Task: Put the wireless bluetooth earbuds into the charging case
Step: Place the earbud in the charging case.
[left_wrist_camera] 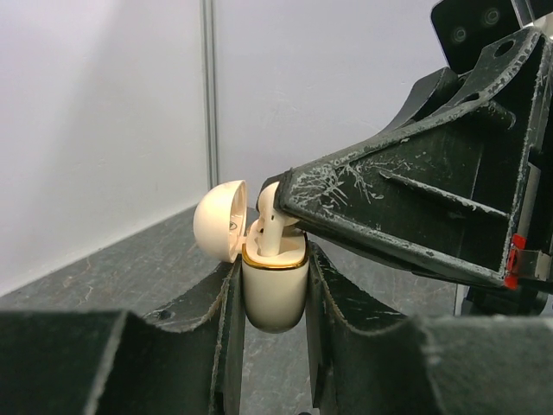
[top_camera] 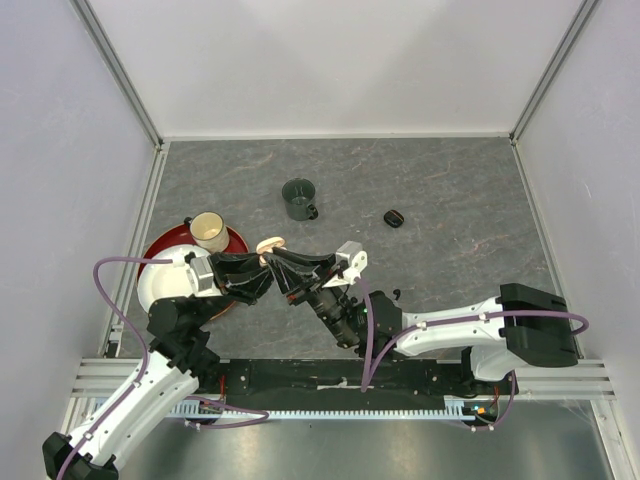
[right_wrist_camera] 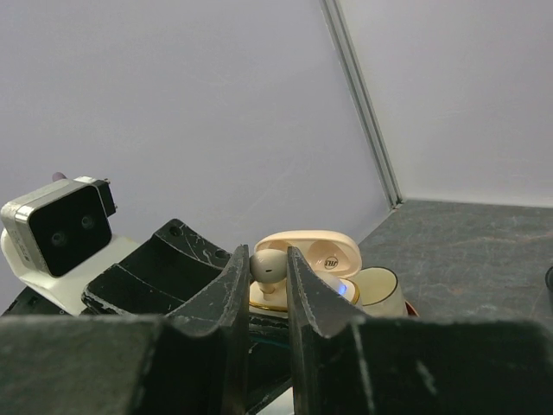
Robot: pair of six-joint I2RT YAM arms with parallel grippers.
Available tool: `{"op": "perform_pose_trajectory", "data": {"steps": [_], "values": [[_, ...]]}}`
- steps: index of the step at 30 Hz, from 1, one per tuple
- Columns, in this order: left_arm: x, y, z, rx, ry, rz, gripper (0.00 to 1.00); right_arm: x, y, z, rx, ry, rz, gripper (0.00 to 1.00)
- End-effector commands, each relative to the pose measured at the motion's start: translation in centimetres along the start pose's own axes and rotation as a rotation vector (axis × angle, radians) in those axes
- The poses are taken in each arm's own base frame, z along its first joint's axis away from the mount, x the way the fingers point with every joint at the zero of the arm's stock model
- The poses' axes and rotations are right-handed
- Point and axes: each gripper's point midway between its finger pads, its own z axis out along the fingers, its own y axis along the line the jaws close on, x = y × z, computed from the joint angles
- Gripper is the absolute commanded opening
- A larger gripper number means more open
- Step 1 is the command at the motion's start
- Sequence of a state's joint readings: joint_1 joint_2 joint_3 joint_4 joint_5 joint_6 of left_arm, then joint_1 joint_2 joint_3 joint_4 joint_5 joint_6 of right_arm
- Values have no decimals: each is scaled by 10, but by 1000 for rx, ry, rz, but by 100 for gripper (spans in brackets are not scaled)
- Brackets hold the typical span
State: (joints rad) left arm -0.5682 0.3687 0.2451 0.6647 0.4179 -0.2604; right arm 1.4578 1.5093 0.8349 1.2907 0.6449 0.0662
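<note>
One cream earbud [right_wrist_camera: 268,266], one open case [left_wrist_camera: 275,290], two mugs [top_camera: 299,199]

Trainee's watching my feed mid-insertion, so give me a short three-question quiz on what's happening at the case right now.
1. True or false: the lid of the charging case is shut.
2. What do the right jaws hold? A) a cream-white earbud B) a spoon C) nothing
3. Fill in: the left jaws are clamped on the ___.

Key: 1 false, the lid stands open; 2 A; 3 charging case.
</note>
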Motion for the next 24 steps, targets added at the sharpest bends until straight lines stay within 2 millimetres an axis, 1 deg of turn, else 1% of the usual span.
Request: {"op": "perform_pose_trajectory", "data": {"steps": [1,3,5,7,10,11,13,14,17,24], "values": [[-49,-1,4,-12,-164,91,2,20,-9,-10,35,97,-93,0],[-49,0,4,-16,-164,92,2,19,-8,-10,37,105,-110,0],[-48,0,4,-18,-160,92,2,18,-5,-10,31,110,-120,3],[-47,1,4,-19,-159,91,2,18,-3,-9,25,116,-133,4],[-46,0,5,-11,-152,90,2,19,-1,-8,21,124,-139,10],[-47,-1,5,-6,-152,89,2,19,2,-7,12,128,-138,15],[-46,-2,5,-3,-150,89,2,19,5,-6,0,129,-137,16],[-45,-2,5,-1,-145,87,2,17,5,-5,1,125,-136,18],[-44,-3,5,2,-141,86,2,10,10,-2,-15,113,-125,19],[-43,-2,4,0,-139,87,2,2,9,-1,4,109,-123,20]]}}
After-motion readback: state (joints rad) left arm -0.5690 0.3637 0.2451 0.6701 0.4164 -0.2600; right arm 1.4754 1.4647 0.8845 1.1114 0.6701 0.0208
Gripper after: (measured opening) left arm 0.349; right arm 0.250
